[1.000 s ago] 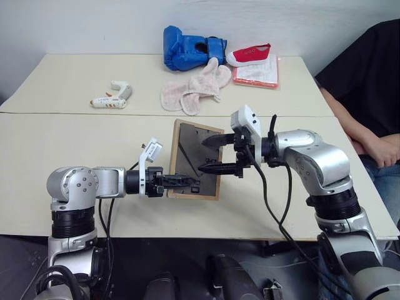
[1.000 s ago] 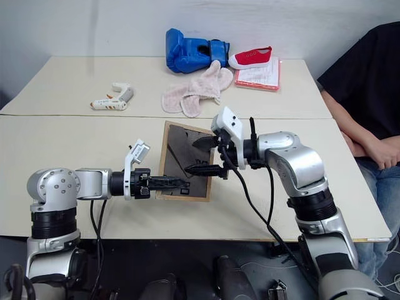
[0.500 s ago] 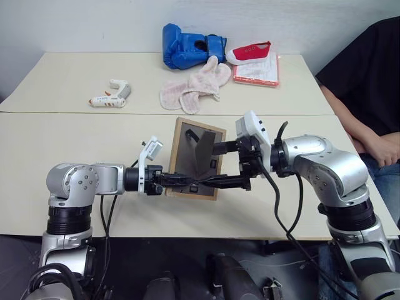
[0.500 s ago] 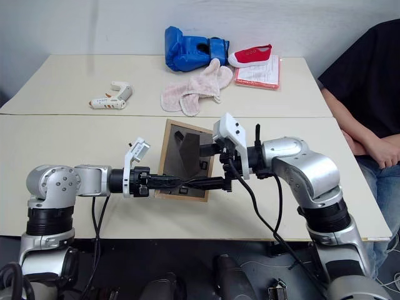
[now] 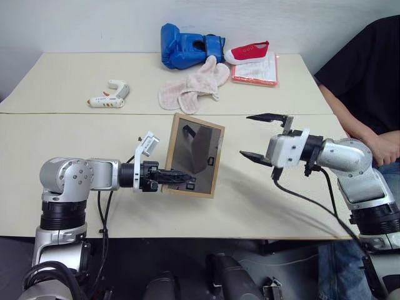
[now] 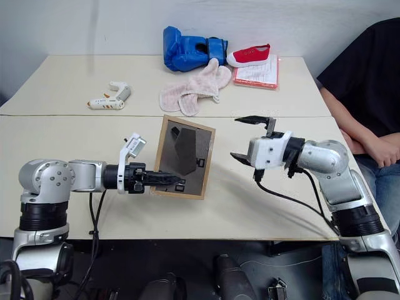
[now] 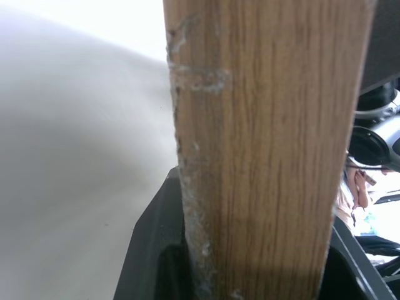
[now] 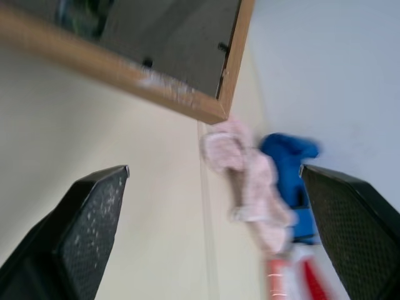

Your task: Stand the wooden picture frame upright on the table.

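light-wood frame (image 5: pixel 194 155) — dark back, cream table (image 5: pixel 81 134)

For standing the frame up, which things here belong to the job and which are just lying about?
Part of the job:
- wooden picture frame, back facing the camera, stand folded out
- table
- left end effector, shut on the frame's left edge
- right end effector, open, apart from the frame

Lying about:
- blue boxing glove
- red shoe
- pink cloth
- glue gun

Blue boxing glove (image 5: pixel 186 46), red shoe (image 5: pixel 248 52) on orange-edged pad (image 5: pixel 256 72), pink cloth (image 5: pixel 193 86), glue gun (image 5: pixel 109 96), seated person (image 5: pixel 364 69)
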You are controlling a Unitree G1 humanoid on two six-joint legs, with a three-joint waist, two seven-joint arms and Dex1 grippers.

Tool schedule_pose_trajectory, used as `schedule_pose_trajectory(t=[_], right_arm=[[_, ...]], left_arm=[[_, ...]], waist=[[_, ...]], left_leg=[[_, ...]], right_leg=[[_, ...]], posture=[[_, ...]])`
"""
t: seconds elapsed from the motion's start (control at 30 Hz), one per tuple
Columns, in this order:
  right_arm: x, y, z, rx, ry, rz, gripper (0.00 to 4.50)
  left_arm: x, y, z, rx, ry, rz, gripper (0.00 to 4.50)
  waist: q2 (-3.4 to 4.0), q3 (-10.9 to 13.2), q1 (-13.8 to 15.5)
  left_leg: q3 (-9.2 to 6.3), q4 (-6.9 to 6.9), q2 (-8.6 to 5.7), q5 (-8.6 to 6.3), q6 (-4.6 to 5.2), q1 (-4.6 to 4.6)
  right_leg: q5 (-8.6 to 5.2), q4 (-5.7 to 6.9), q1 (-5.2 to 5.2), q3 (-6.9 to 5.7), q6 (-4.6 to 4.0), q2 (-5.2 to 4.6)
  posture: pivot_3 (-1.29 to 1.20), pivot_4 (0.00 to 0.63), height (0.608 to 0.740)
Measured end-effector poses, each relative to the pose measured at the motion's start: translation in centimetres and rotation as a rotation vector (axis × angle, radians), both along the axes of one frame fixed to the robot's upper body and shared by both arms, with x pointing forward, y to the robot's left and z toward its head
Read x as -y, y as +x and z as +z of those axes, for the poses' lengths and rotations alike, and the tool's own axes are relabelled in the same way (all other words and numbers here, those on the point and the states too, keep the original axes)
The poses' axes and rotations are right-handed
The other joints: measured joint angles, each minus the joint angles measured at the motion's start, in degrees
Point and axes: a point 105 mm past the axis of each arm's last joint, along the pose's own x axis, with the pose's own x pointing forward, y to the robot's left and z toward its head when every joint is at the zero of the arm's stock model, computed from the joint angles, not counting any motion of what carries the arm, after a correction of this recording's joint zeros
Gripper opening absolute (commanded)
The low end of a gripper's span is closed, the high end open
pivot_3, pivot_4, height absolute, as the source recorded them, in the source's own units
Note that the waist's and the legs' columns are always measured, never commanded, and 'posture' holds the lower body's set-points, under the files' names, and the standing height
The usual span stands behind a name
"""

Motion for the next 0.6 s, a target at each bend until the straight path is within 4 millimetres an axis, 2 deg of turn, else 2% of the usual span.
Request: schedule_pose_trajectory(t=[0.13,0.27,0.4,0.5,0.6], right_arm=[[-1.8,-0.1,-0.6,0.246,-0.094,0.135,4.5],[-4.9,0.3,-0.7,0.405,-0.06,0.239,4.5],[-6.2,0.4,-0.2,0.508,-0.031,0.294,3.57],[-6.7,0.7,-0.6,0.548,-0.026,0.316,2.52],[-7.0,0.8,-0.5,0.578,0.013,0.33,1.7]], left_arm=[[0.2,-0.1,0.9,-0.002,-0.023,-0.023,1.22],[0.1,-0.2,1.4,-0.021,-0.046,-0.029,1.22],[0.2,-0.4,1.6,-0.03,-0.065,-0.043,1.22],[-0.1,-0.4,1.9,-0.032,-0.084,-0.042,1.22],[-0.4,-0.4,2.1,-0.061,-0.129,-0.045,1.22]], waist=[[-0.01,0.02,-0.29],[-0.01,0.02,-1.19],[-0.01,0.02,-1.31],[-0.01,0.02,-1.35],[-0.01,0.02,-1.41]], left_leg=[[0.02,-0.02,0.02,0.04,-0.07,0.01],[0.02,-0.01,0.02,0.09,-0.12,0.04],[0.02,-0.05,0.03,0.13,-0.18,0.06],[0.03,-0.05,0.02,0.14,-0.19,0.08],[0.04,-0.07,0.01,0.15,-0.2,0.09]], right_leg=[[-0.01,0.06,-0.03,0.02,-0.01,0.03],[-0.02,0.14,-0.04,0.04,-0.04,0.02],[-0.05,0.16,-0.07,0.02,-0.09,0.03],[-0.05,0.18,-0.05,0.03,-0.09,0.02],[-0.05,0.19,-0.06,0.03,-0.1,0.03]], posture=[[0.0,0.15,0.74],[0.0,0.15,0.74],[0.0,0.15,0.74],[0.0,0.15,0.74],[0.0,0.15,0.74]])
